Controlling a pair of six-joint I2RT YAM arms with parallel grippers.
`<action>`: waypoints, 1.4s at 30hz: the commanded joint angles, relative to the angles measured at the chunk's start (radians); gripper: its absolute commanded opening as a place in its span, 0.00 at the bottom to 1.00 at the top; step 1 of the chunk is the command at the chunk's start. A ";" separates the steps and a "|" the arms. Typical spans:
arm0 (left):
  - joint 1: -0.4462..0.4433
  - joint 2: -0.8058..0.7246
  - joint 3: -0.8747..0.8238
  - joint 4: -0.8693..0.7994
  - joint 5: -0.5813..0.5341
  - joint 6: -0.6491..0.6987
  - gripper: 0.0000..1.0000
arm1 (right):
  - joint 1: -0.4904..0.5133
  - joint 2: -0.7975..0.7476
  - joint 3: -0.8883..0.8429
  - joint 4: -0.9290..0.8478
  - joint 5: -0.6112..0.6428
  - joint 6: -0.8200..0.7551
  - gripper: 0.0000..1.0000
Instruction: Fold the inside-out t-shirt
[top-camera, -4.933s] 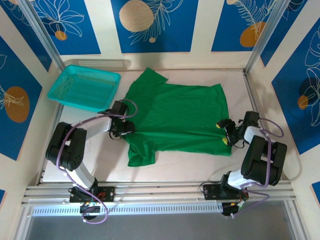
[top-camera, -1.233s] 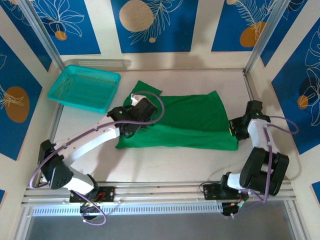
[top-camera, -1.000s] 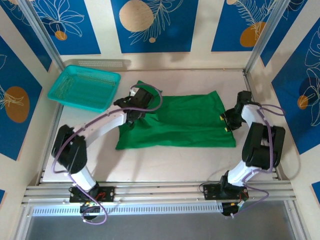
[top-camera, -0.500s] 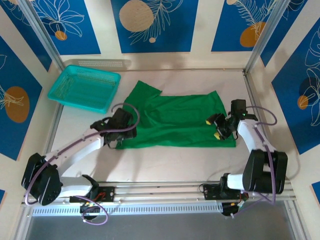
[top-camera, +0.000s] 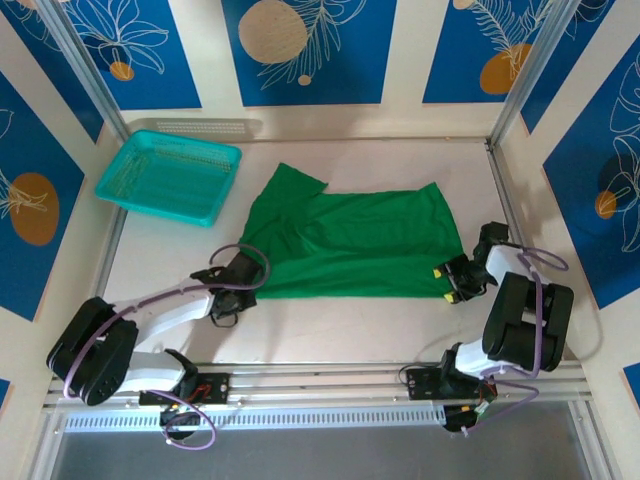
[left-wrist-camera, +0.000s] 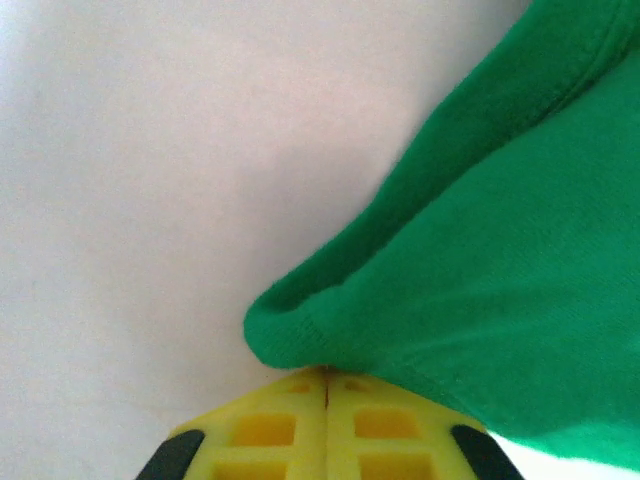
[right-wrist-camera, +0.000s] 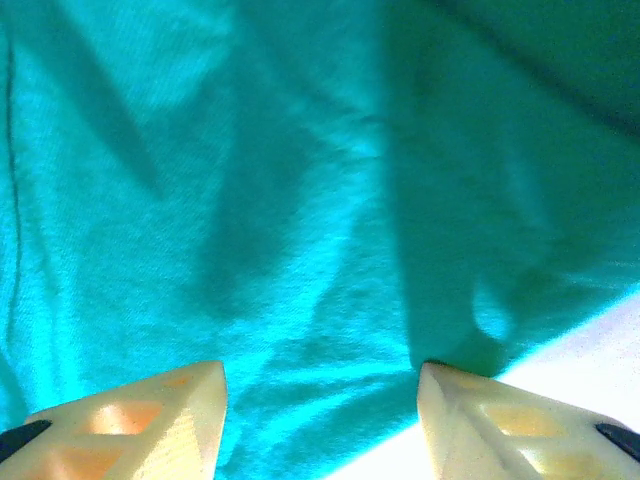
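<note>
Green cloth is seen spread over the middle of the pale table (top-camera: 330, 325): the t-shirt (top-camera: 350, 240) is laid flat as a long shape with a straight near edge, and one sleeve is turned out at its far left, toward the teal basket (top-camera: 150, 207). The basket is set at the far left corner of the table, near the sleeve but apart from it.

The left gripper (top-camera: 232, 292) is held low at the near left corner of the t-shirt. In the left wrist view its yellow fingers (left-wrist-camera: 265, 430) are pressed together with only a thin seam between them, so it is closed. A rolled hem of the cloth is met right at the fingertips, and cloth is seen beyond the right-hand finger. Whether any cloth is caught between the tips cannot be told.

The right gripper (top-camera: 447, 283) is placed at the near right corner of the t-shirt. In the right wrist view its pale fingers (right-wrist-camera: 150, 410) are held well apart, so it is open, and wrinkled cloth is seen between and beyond them. The edge of the cloth is touched by the tip of the right-hand finger, with bare table beside it.
</note>
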 joint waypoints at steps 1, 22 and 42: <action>0.041 0.042 -0.046 -0.068 -0.048 -0.011 0.00 | -0.027 -0.025 -0.015 -0.041 0.001 -0.017 0.53; 0.049 -0.053 0.257 0.015 0.256 0.186 0.51 | 0.796 -0.026 0.295 0.323 -0.076 -0.352 0.56; 0.158 0.254 0.095 0.223 0.288 0.088 0.28 | 1.017 0.790 1.010 0.063 0.476 -0.466 0.39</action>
